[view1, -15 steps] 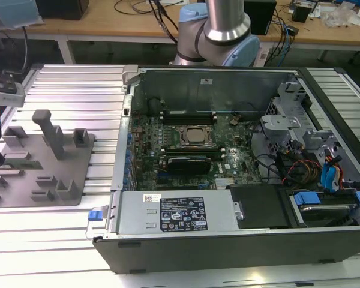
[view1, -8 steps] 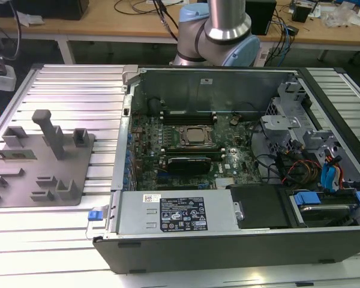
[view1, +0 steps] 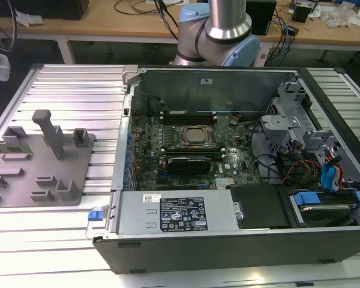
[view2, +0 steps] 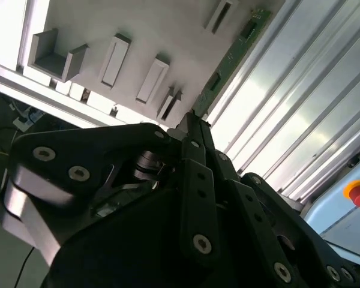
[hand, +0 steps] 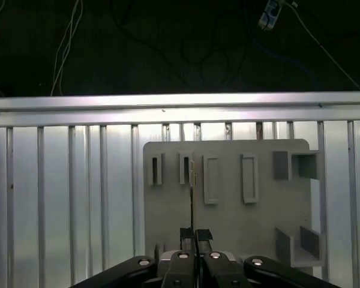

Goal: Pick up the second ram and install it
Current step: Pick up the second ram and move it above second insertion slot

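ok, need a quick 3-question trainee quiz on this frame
1. True or false: the hand is empty.
2. In the first wrist view, what is seen behind the ram? A) a keyboard B) the grey plate C) a drawer
3. In the exterior view, which board shows inside the open case?

Key:
1. False. It is shut on the ram.
2. B
3. The motherboard
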Controlling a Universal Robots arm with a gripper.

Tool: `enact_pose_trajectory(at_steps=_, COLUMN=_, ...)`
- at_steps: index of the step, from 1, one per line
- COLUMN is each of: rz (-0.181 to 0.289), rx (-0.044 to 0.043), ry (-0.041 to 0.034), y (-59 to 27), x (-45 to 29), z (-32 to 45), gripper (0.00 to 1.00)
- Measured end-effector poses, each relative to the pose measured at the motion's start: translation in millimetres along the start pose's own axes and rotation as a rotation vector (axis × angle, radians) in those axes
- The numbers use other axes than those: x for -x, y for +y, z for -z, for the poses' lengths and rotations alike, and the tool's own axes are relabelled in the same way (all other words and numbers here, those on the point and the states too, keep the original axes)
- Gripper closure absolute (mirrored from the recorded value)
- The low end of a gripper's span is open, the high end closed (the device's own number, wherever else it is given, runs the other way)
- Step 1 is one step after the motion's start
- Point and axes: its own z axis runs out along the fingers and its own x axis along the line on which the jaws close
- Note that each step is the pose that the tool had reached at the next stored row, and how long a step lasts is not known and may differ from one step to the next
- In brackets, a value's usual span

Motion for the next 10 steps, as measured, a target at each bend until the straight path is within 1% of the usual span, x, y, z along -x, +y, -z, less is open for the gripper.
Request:
enact_pose_trajectory(at_steps=2, rz=0.000, rx=0.0000, ry=-0.0002, y=0.3, x=0.0, z=7.4, gripper=0.91)
enact_pose_trajectory(at_steps=3, rz=0.000, rx=0.0000, ry=-0.0002, y=0.4, x=0.0, z=10.0, gripper=0.91)
enact_pose_trajectory(at_steps=8, rz=0.000, rx=0.0000, ry=-0.0003, y=0.7, x=0.0, z=17.8, gripper=0.91)
enact_pose_trajectory(at_steps=10, rz=0.000, rx=0.0000, ry=-0.0002, y=0.9, x=0.0, z=23.9, gripper=0.91)
